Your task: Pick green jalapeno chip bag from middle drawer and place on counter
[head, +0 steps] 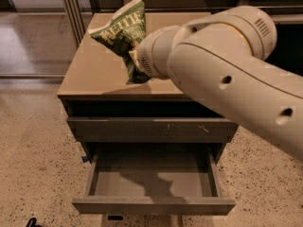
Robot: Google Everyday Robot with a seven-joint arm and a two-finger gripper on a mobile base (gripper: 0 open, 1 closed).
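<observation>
The green jalapeno chip bag (120, 30) hangs above the tan counter (90, 72), tilted, with its white lettering facing me. My gripper (134, 59) is shut on the bag's lower right edge, mostly hidden behind the big white wrist and arm (222, 65). The middle drawer (151, 205) stands pulled open below, and its flat grey tray (151, 176) holds nothing but the arm's shadow.
A closed grey drawer front with small pale scratches (151, 129) sits between the counter and the open drawer. The speckled floor (33, 164) lies to the left. A metal frame (71, 13) stands behind the cabinet at the left. The arm covers the counter's right side.
</observation>
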